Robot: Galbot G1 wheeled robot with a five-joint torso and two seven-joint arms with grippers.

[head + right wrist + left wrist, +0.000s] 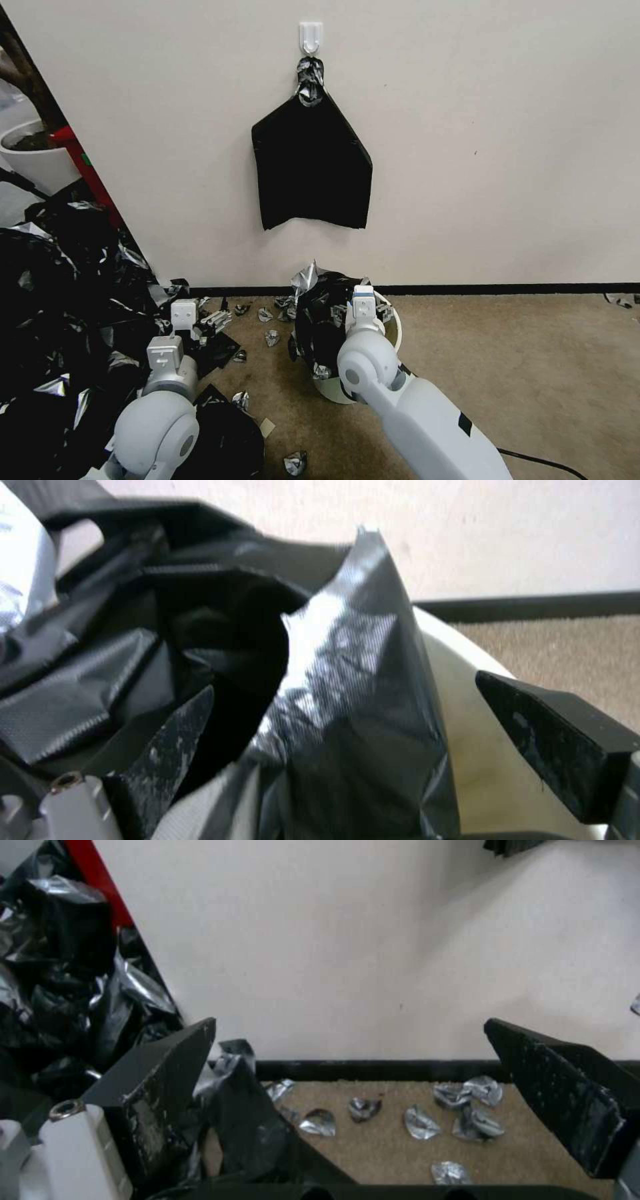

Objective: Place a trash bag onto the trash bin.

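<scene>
The cream trash bin [395, 328] stands on the carpet against the wall. The glossy black trash bag [321, 319] is draped over its left side and rim, crumpled and partly hanging outside. My right gripper [363, 308] hovers over the bin's mouth. In the right wrist view the right gripper [343, 687] is open. A raised fold of the bag [353, 715] stands between its fingers, and the bin wall [467, 730] shows beside the fold. My left gripper [205, 321] waits raised at the left by the plastic heap. The left gripper [350, 1026] is open and holds nothing.
A flat black sheaf [310, 167] hangs from a white wall hook [311, 37]. A big heap of black plastic [60, 307] fills the left, with a white plant pot [33, 157] behind. Silvery scraps [270, 337] litter the carpet. Open carpet lies right of the bin.
</scene>
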